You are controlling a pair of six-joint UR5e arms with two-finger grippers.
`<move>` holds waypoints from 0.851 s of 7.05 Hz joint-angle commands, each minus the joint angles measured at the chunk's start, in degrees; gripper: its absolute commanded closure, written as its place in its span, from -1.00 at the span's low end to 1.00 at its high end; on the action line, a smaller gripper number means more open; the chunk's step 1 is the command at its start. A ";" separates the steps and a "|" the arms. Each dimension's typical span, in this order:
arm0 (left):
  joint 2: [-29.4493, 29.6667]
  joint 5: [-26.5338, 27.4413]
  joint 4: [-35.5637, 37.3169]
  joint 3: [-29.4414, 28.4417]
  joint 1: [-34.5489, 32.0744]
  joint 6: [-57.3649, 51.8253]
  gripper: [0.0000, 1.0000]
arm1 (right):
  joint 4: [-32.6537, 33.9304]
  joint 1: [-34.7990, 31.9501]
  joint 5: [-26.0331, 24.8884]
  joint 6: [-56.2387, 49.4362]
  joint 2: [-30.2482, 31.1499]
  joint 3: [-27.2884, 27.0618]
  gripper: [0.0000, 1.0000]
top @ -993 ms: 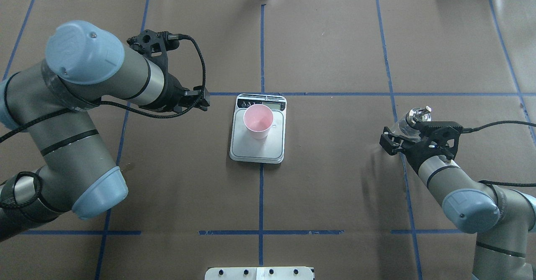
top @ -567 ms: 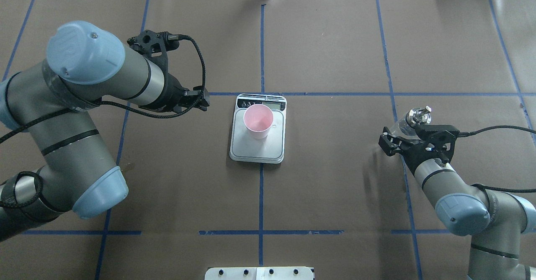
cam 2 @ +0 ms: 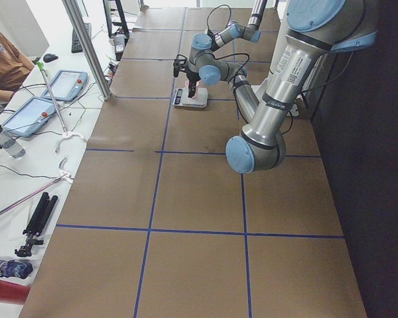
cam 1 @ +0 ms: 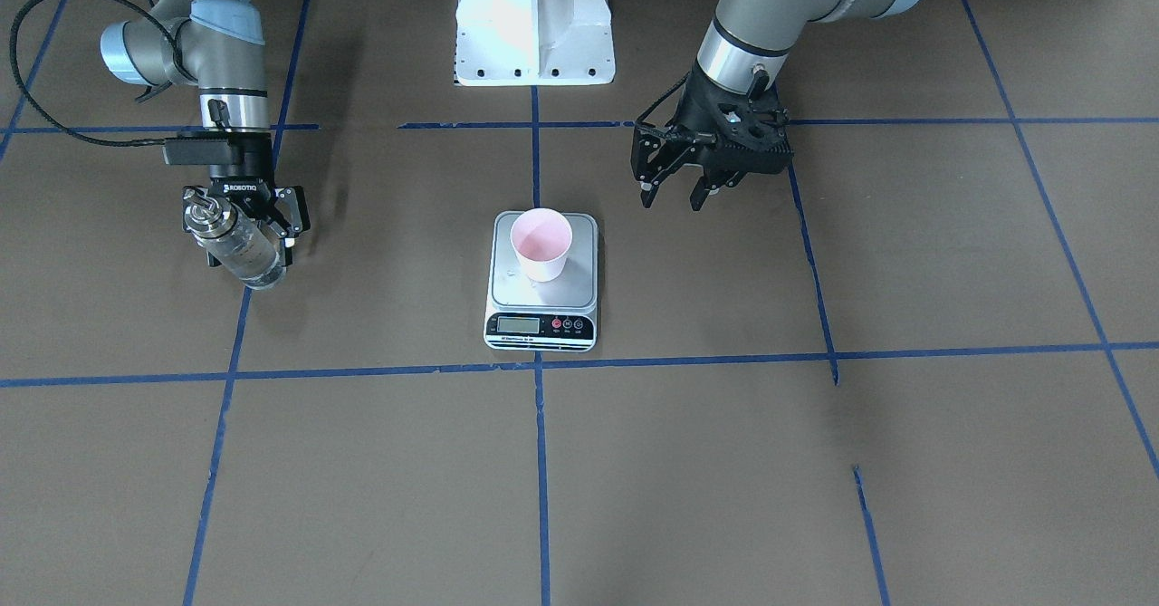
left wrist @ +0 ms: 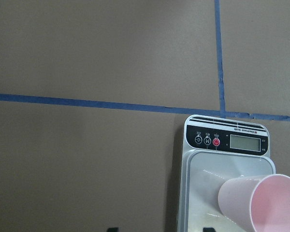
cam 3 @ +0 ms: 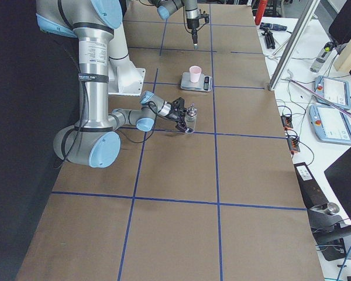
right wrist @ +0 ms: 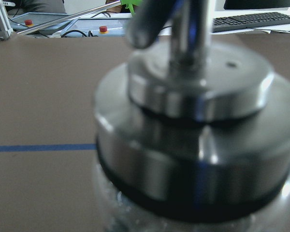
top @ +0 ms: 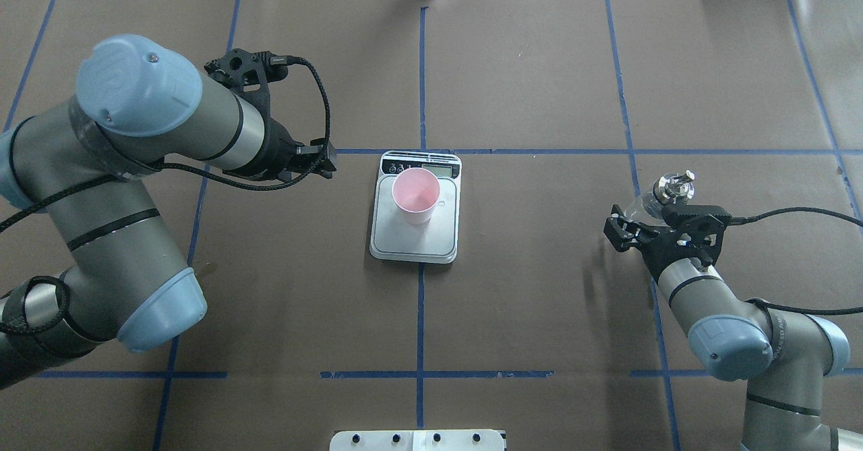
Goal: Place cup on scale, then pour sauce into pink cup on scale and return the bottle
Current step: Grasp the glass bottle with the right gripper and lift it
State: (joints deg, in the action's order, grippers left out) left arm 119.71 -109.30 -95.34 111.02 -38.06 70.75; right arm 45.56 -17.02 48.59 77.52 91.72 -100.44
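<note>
On the scale (cam 1: 579, 284) at mid-worktop (cam 1: 724, 461) we find the cup (cam 1: 541, 244) upright, so step 1 is done. Well apart, on the robot's right, the bottle (cam 1: 256, 266) stands inside the right tool (cam 1: 251, 249), whose 2 fingers (cam 1: 292, 216) sit spread on either side without visibly pinching the glass. The left tool (cam 1: 670, 201) hovers beside the scale, spread and empty. We cannot tell whether sauce is in the cup: it is pink, and we see only pink inside. The front-facing view shows both fingers around the bottle, which the overhead view partly hides behind the tool. The left wrist view brings the scale's display (left wrist: 247, 141) close, yet we read no figure; the right wrist view gives only the blurred cap (right wrist: 183, 111).
</note>
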 commanded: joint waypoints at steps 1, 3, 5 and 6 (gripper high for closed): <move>0.00 0.31 0.07 -0.01 0.00 0.00 -0.32 | -0.12 0.32 -1.04 -0.09 -0.14 0.60 -0.85; 0.00 0.40 0.07 -0.01 0.00 0.00 -0.33 | -0.12 0.49 -1.47 0.09 -0.14 0.69 -0.32; 0.00 0.40 0.07 -0.01 0.00 0.00 -0.32 | -0.12 0.85 -3.84 -0.70 -0.14 0.78 0.44; 0.00 0.40 0.15 -0.01 0.00 0.00 -0.33 | -0.47 0.76 -4.72 -1.23 -0.05 0.43 0.69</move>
State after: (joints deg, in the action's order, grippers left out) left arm 119.71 -108.90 -95.25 111.01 -38.06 70.75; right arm 45.36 -16.25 44.97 76.93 91.61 -99.74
